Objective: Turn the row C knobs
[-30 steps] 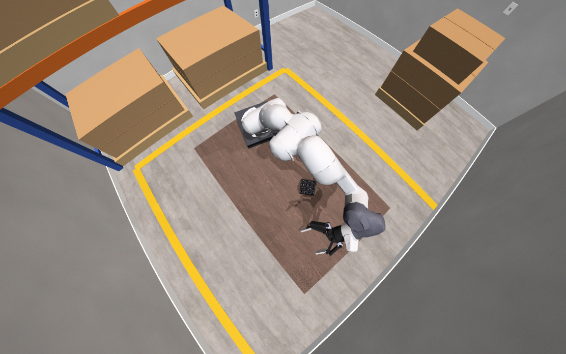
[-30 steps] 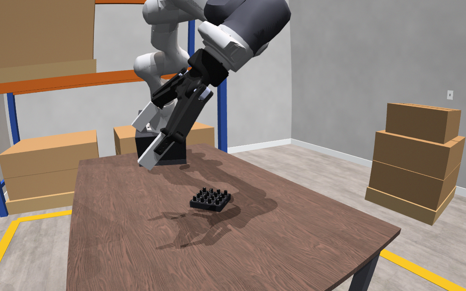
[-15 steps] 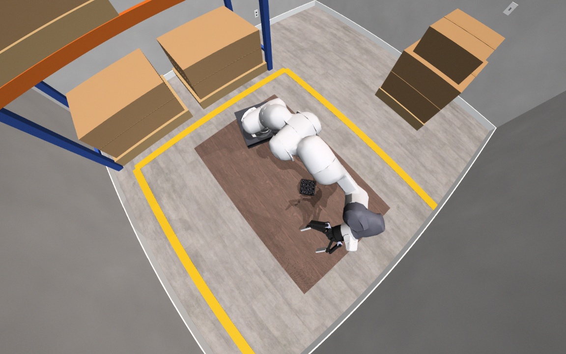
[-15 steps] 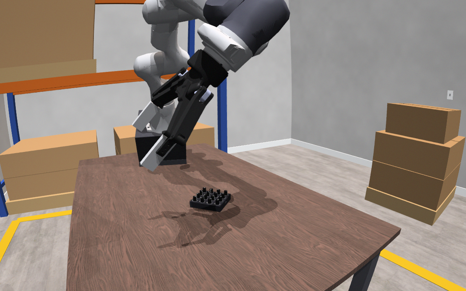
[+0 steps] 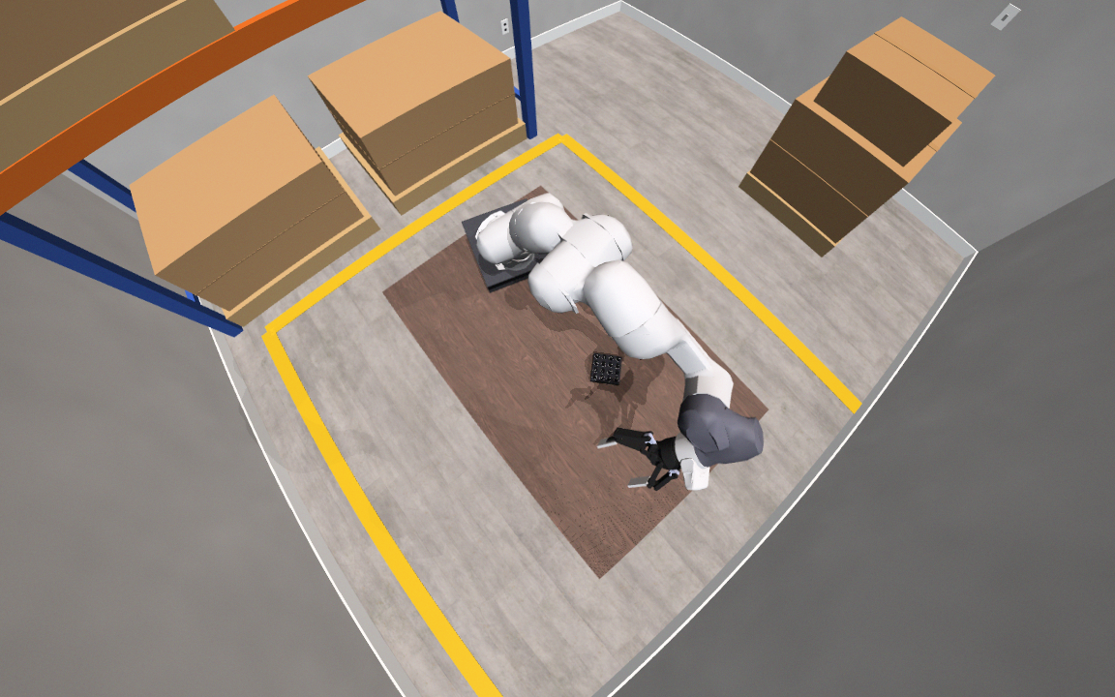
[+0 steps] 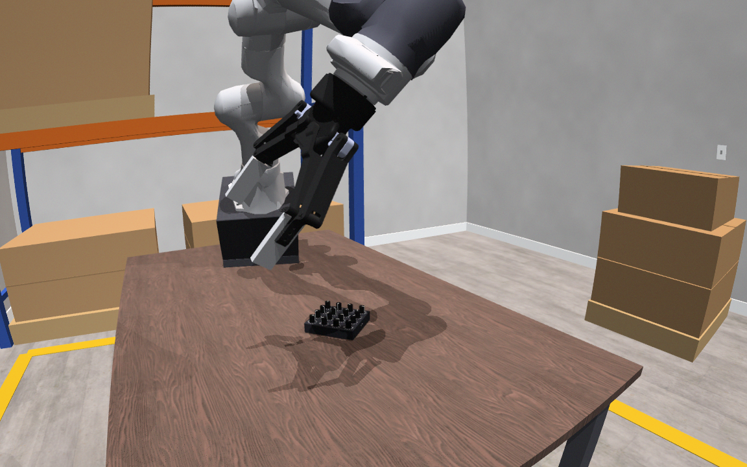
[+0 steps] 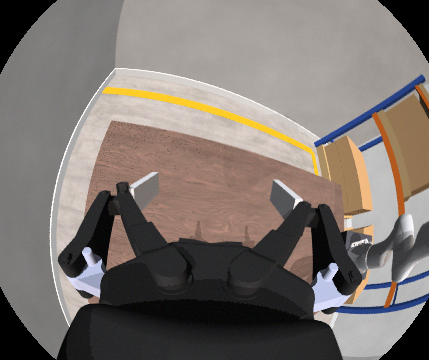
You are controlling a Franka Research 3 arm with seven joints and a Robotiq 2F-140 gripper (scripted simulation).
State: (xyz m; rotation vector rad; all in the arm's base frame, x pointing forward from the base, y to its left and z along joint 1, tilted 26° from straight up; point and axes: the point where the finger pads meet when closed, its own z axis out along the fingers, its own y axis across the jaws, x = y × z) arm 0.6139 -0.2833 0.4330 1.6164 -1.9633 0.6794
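Exterior view shows the claw point(image 6: 260, 223) spread wide and holding nothing, high above the surface point(image 6: 201, 371) and well apart from the knob box point(image 6: 337, 321) standing at mid-surface, so it should first come over row C, point straight down, then narrow.

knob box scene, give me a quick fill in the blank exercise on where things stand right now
1. The end effector has its fingers spread wide and holds ____.
2. The knob box stands on the wooden ____.
3. In the wrist view the knob box is ____ of sight.
4. The cardboard boxes by the right wall stand on the ____.

Missing words: nothing; table; out; floor
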